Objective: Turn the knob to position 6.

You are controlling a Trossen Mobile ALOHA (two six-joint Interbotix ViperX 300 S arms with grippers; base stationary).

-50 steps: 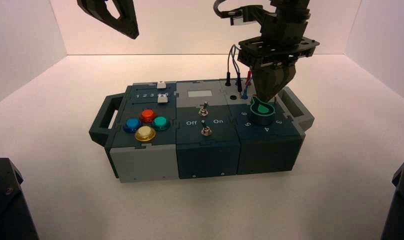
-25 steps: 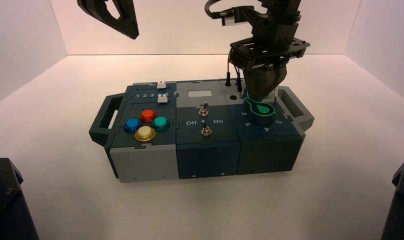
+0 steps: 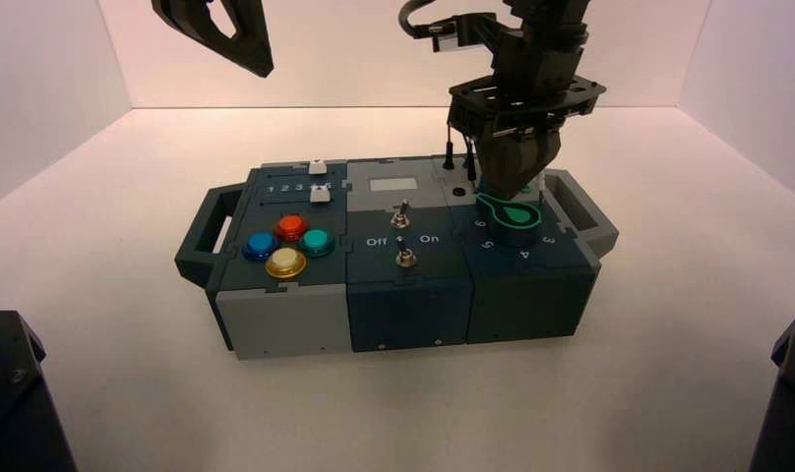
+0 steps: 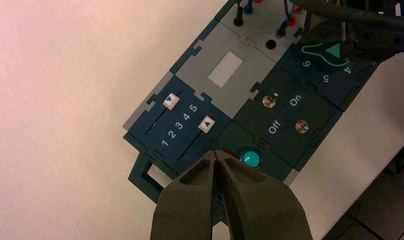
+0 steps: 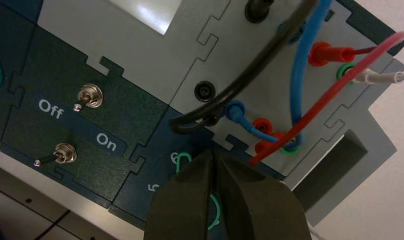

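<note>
Green-capped, the knob (image 3: 512,220) sits near the box's (image 3: 275,329) right front corner, pointer tip beside position 6 (image 4: 306,63), so turning looks nearly finished. Right gripper (image 3: 509,179) pushes it; left gripper (image 4: 217,165), pressed together, hangs parked above.

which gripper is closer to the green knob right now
Right. The right gripper is down on the knob at the box's right end, fingers together over it. The left gripper hangs high above the box's left end, well away, fingers shut.
</note>
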